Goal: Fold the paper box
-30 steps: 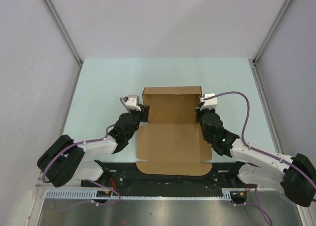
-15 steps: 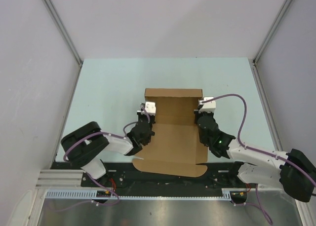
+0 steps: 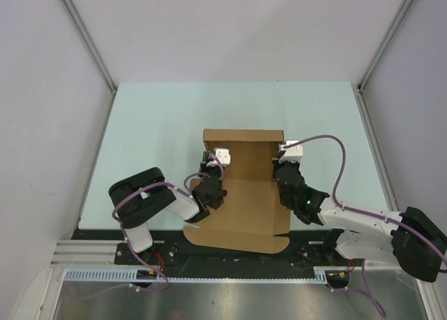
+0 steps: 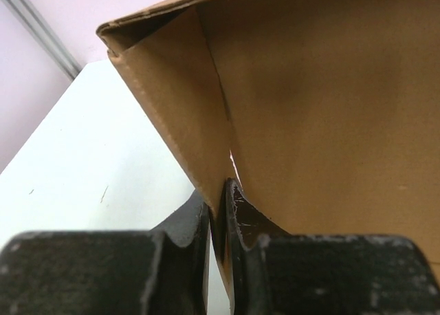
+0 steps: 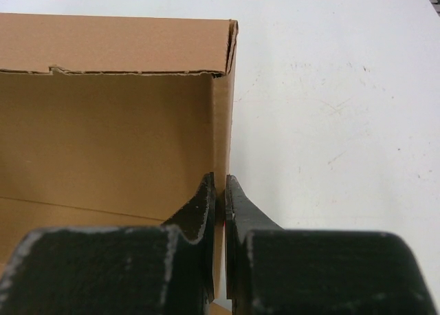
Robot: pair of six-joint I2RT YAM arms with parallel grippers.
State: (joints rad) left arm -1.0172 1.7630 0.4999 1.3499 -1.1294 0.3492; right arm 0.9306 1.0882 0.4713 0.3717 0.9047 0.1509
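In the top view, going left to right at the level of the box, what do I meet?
left arm → left hand, pinching the left wall → paper box, its open floor → right hand, pinching the right wall → right arm

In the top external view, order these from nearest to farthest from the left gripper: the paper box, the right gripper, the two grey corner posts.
1. paper box: the left gripper grips its left wall.
2. right gripper: on the box's right wall.
3. left post: far-left table corner.
4. right post: far-right corner.
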